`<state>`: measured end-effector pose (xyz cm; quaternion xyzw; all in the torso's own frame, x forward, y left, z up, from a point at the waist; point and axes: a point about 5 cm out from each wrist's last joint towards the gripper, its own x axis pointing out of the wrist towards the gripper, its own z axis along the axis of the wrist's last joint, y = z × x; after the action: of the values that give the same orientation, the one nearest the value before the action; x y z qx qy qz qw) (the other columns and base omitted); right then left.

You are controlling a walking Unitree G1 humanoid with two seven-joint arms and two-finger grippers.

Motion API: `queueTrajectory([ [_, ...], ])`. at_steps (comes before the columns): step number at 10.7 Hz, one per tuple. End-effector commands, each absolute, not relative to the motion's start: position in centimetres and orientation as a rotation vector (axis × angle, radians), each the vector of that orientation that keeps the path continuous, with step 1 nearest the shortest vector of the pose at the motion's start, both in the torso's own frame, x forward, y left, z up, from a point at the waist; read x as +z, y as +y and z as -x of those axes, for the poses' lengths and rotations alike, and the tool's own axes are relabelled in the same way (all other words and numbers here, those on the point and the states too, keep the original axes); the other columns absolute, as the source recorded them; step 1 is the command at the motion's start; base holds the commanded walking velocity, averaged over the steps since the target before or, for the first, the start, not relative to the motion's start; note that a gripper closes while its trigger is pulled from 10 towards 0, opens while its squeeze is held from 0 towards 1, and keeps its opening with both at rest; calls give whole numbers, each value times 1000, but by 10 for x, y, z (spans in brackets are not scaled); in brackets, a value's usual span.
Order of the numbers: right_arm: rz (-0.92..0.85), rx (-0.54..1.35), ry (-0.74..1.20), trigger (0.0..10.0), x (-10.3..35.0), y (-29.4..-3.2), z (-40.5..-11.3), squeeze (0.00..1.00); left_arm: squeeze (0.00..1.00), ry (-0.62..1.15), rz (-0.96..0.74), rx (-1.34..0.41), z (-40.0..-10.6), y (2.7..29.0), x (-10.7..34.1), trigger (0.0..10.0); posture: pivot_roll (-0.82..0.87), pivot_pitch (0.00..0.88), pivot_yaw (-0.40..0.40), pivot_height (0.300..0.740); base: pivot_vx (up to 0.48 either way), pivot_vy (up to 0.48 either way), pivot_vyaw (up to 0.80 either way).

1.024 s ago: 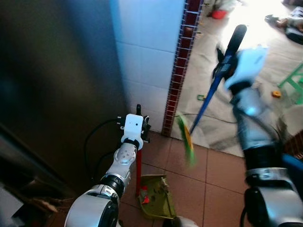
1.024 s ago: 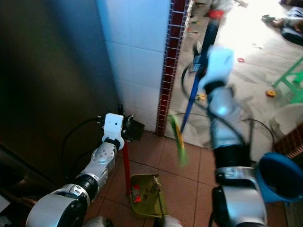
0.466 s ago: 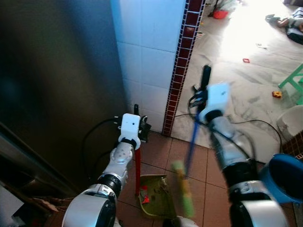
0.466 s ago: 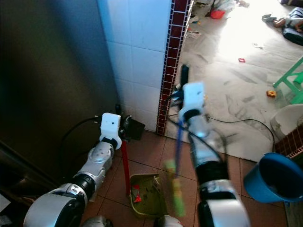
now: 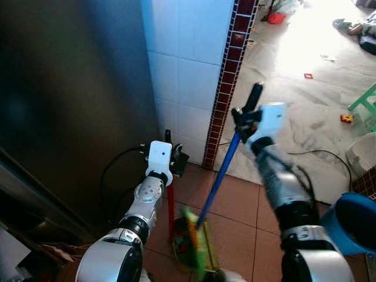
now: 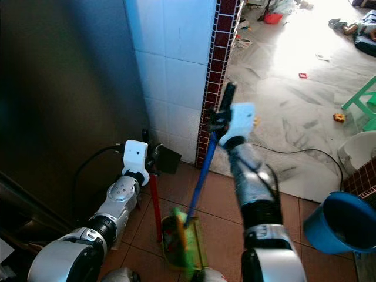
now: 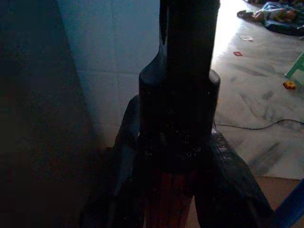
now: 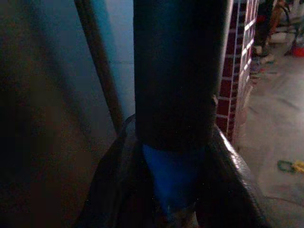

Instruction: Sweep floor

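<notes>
Brown floor tiles point(image 5: 235, 202) run up to a white tiled wall point(image 5: 188, 64) with a dark red strip point(image 5: 229, 88), and a big dark wall stands on our left. From the left eye, our right gripper point(image 5: 242, 117) is shut tight on the blue broom point(image 5: 217, 182). Half a second ago the green brush point(image 5: 194, 241) was beside the green dustpan point(image 5: 207, 258); now it lies over the pan. Our left gripper point(image 5: 170, 154) holds the pan's red stick point(image 5: 171, 205) in the same spot as before. From the right eye, the open room is on the right, on the pale floor point(image 6: 294, 106), with a blue bucket point(image 6: 343, 223) near our right arm and a black cord point(image 6: 299, 154) lying there. On the left wrist camera, the black fingers point(image 7: 228, 185) hug the red stick. On the right wrist camera, the fingers point(image 8: 228, 180) squeeze the broom where blue meets its black grip point(image 8: 175, 71).
</notes>
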<state>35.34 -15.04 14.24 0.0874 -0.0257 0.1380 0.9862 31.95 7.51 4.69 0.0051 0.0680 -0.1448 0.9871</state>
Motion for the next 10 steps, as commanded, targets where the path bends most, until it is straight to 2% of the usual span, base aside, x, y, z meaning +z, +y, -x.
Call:
queueTrajectory([
  [1,-193,312,-141,10000,169,-149,-359,0,0,174,1,-322,-316,73,41,10000,-77,0,3,740,0,0,0],
  [3,-32,335,-200,10000,182,-160,-358,0,0,152,-41,-307,-319,76,45,10000,-76,0,4,740,0,0,0],
  [6,81,329,-243,10000,181,-167,-353,0,0,131,-17,-276,-327,89,52,10000,-76,0,8,740,0,0,0],
  [10,139,132,-173,10000,161,-190,-351,0,0,72,31,-349,-330,89,64,10000,-74,0,-4,740,0,0,0],
])
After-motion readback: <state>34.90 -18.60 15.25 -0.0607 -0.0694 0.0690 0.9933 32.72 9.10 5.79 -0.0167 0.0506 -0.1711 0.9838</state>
